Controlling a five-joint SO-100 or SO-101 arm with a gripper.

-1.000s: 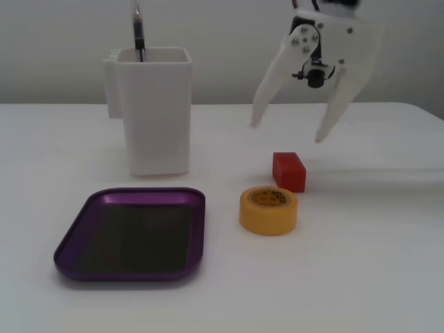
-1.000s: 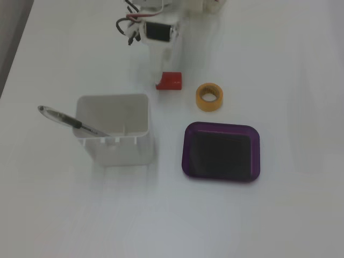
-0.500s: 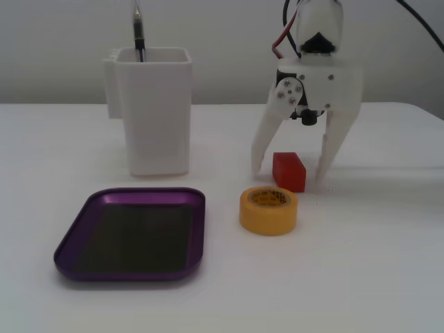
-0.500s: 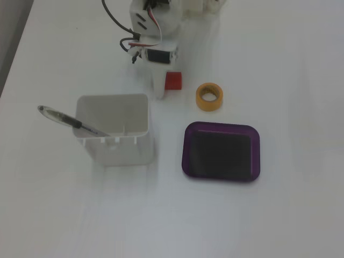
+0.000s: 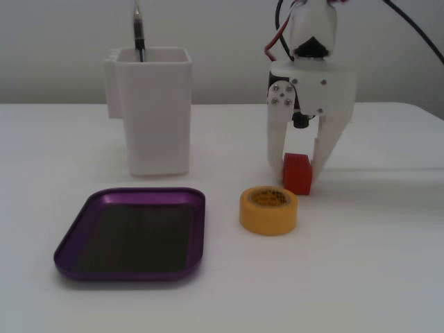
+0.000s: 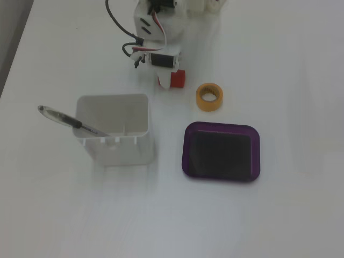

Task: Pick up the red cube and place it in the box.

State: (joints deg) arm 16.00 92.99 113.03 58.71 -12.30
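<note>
The red cube (image 5: 298,174) rests on the white table, just behind the yellow tape roll. My gripper (image 5: 298,168) reaches down from above and is shut on it, one white finger pressed against each side. From above, the red cube (image 6: 178,78) shows beside the white body of the gripper (image 6: 172,80), which covers part of it. The box (image 5: 200,232), a shallow purple tray with a dark bottom, lies at the front left with nothing in it. In the other fixed view the box (image 6: 186,153) lies below the tape roll.
A yellow tape roll (image 5: 268,220) (image 6: 200,100) lies between the cube and the tray. A tall white container (image 5: 156,118) (image 6: 124,149) holding a pen (image 5: 139,31) (image 6: 70,121) stands beside the tray. Cables trail from the arm.
The gripper came down from above the table around the cube, and its wide-spread fingers have shut onto the cube's sides. The cube has turned slightly.
</note>
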